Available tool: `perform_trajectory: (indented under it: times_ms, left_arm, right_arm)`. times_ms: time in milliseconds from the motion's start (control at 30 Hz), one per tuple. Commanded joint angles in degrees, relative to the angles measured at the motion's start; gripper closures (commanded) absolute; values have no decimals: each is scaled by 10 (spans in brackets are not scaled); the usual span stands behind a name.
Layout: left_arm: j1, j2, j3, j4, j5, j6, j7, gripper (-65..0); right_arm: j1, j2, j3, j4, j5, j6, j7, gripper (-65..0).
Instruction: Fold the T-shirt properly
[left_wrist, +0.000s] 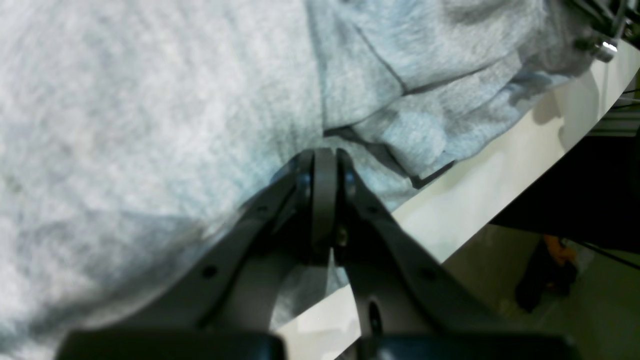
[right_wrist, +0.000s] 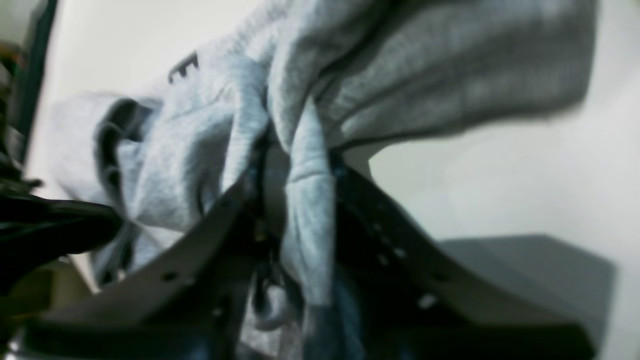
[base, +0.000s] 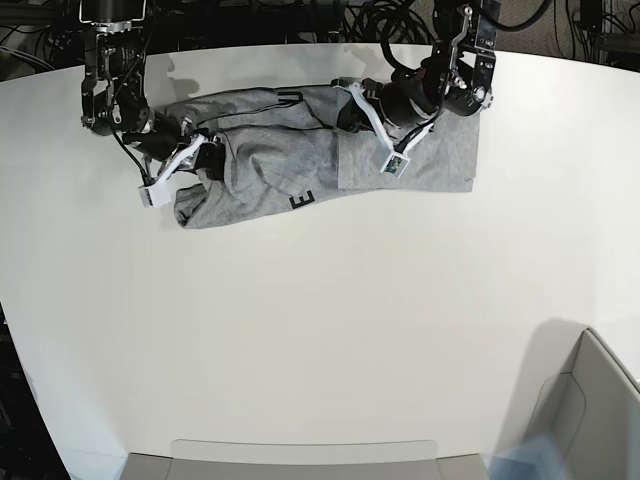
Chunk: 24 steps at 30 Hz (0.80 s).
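The light grey T-shirt (base: 270, 150) lies bunched across the far part of the white table (base: 320, 330), with a black letter E (base: 303, 198) showing near its front edge. In the base view my right gripper (base: 203, 147) is at the shirt's left end. The right wrist view shows this gripper (right_wrist: 300, 170) closing on a rolled fold of the T-shirt (right_wrist: 200, 150). My left gripper (base: 348, 98) sits over the shirt's right part. Seen from the left wrist, the left gripper (left_wrist: 325, 152) has its jaws together, holding nothing, above the T-shirt (left_wrist: 150, 100).
The table edge (left_wrist: 500, 200) runs close beside the left gripper, with the dark floor below it. A grey box (base: 590, 410) stands at the near right corner and a grey tray (base: 300, 460) at the front edge. Cables lie behind the table.
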Motion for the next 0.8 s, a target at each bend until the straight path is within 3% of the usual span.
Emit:
perform_trajectory:
  times_ms: [0, 167, 433, 567, 767]
  left_arm:
    - [-3, 0, 0, 13, -7, -3, -5, 0]
    - [-2, 1, 0, 38, -11, -3, -5, 0]
    - [-2, 3, -5, 120, -11, -3, -12, 0]
    - [0, 2, -6, 120, -11, -3, -12, 0]
    - [26, 2, -36, 120, -11, -3, -6, 0]
  right_arm:
    - [0, -2, 0, 4, -32, 5, -12, 0]
    - [23, -2, 3, 3, -93, 4, -12, 0]
    - [70, 48, 91, -26, -185, 3, 2, 0]
    - [70, 81, 92, -19, -233, -49, 28, 0]
    - [49, 72, 87, 83, -280, -72, 16, 0]
